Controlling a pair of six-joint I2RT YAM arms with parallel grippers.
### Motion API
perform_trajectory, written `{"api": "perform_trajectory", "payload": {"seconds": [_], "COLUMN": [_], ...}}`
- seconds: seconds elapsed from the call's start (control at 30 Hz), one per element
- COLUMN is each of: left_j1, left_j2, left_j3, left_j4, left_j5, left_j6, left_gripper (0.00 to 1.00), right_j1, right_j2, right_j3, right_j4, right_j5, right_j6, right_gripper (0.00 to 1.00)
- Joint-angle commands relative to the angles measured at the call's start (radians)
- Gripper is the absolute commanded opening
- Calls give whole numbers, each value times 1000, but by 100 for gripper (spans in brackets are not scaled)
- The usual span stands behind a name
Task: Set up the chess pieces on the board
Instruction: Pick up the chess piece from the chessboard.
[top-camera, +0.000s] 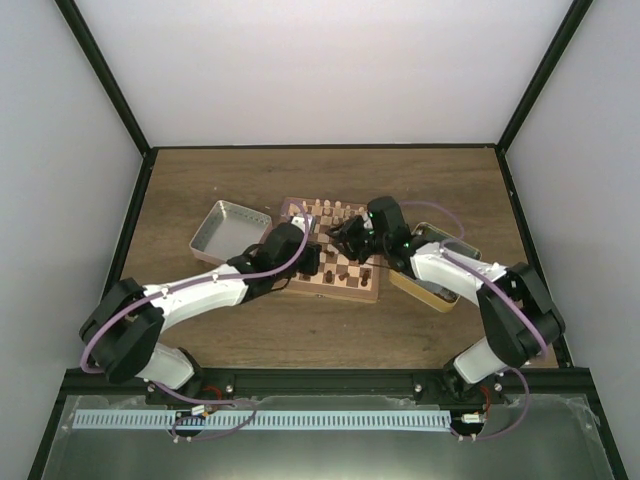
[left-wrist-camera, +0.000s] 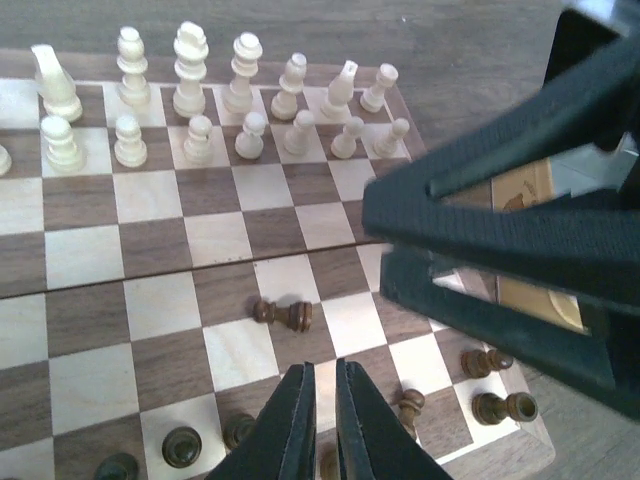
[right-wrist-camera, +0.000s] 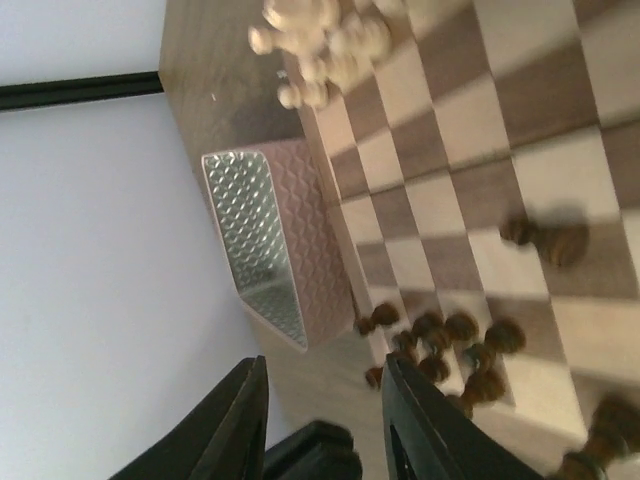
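Note:
The board (top-camera: 358, 291) lies mid-table. Dark brown chess pieces stand and lie along its near edge. In the left wrist view one dark piece (left-wrist-camera: 283, 314) lies on its side mid-board (left-wrist-camera: 150, 250), and others (left-wrist-camera: 487, 361) lie near the right corner. My left gripper (left-wrist-camera: 320, 420) (top-camera: 318, 262) hovers just short of the lying piece, its jaws almost together with nothing between them. My right gripper (right-wrist-camera: 325, 420) (top-camera: 350, 238) is open and empty, tilted above the board's (right-wrist-camera: 520, 150) right side; its fingers (left-wrist-camera: 480, 225) show in the left wrist view. A cluster of dark pieces (right-wrist-camera: 450, 345) sits by the board edge.
Cream pieces (left-wrist-camera: 200, 100) fill the two far rows and also show in the right wrist view (right-wrist-camera: 320, 40). A metal tin (top-camera: 230, 232) (right-wrist-camera: 270, 240) stands left of the board, and another tin (top-camera: 438, 285) stands right of it under the right arm. Dark frame walls enclose the table.

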Motion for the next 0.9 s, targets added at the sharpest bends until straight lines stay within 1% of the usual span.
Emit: {"api": "perform_trajectory", "payload": {"seconds": [0.0, 0.1, 0.17, 0.23, 0.37, 0.5, 0.6, 0.87], "left_j1": [21, 34, 43, 56, 76, 88, 95, 104], "left_j2": [1, -14, -24, -31, -43, -58, -69, -97], "left_j3": [43, 45, 45, 45, 44, 41, 37, 32], "left_j4": [-35, -51, -59, -64, -70, -72, -74, -83], "left_j5": [0, 11, 14, 19, 38, 48, 51, 58], "left_j6": [16, 16, 14, 8, -5, -7, -7, -6], "left_gripper": [9, 11, 13, 15, 18, 20, 21, 23], "right_j1": [-12, -9, -2, 4, 20, 47, 55, 100], "right_j2": [34, 45, 37, 40, 75, 105, 146, 207], "right_j3": [166, 221, 228, 240, 275, 289, 320, 379], "right_j4": [-222, -358, -403, -457, -517, -538, -573, -673], "right_j5": [127, 226, 276, 315, 320, 343, 345, 432], "right_j6": [-361, -523, -600, -641, -715, -768, -780, -767], "right_gripper": [33, 30, 29, 29, 29, 30, 31, 31]}}
